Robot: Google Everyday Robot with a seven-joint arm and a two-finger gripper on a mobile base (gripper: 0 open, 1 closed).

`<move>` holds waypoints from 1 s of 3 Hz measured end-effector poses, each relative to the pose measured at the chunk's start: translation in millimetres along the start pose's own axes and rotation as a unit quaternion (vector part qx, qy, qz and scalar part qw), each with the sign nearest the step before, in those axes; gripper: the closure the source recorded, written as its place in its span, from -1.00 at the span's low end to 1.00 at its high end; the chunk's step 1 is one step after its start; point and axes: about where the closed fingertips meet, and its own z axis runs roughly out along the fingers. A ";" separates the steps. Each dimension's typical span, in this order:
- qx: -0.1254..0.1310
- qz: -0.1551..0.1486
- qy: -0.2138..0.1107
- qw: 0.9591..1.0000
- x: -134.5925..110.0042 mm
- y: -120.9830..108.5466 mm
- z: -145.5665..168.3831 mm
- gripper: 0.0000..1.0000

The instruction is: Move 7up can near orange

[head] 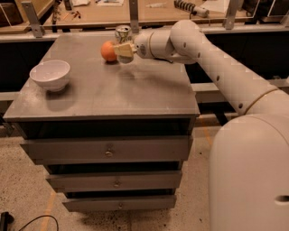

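Note:
The 7up can (pixel 122 34), silver with a shiny top, is between the fingers of my opening gripper (pixel 123 48) at the far middle of the grey cabinet top (pixel 135 90). Its top shows above the cream fingers (pixel 123 48) and its bottom below them; they hide the middle, and I cannot tell whether its base touches the surface. The orange (pixel 108 51) sits on the top right beside the can, on its left, almost touching the gripper. My arm reaches in from the right.
A white bowl (pixel 50 74) stands at the left of the cabinet top. The cabinet has three drawers (pixel 108 150) below. A wooden workbench with rails (pixel 149 11) runs behind the cabinet. My arm's white base (pixel 253 171) fills the lower right.

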 end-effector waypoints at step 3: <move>0.007 0.031 0.026 0.999 30.1 -9.9 27.6 -1.00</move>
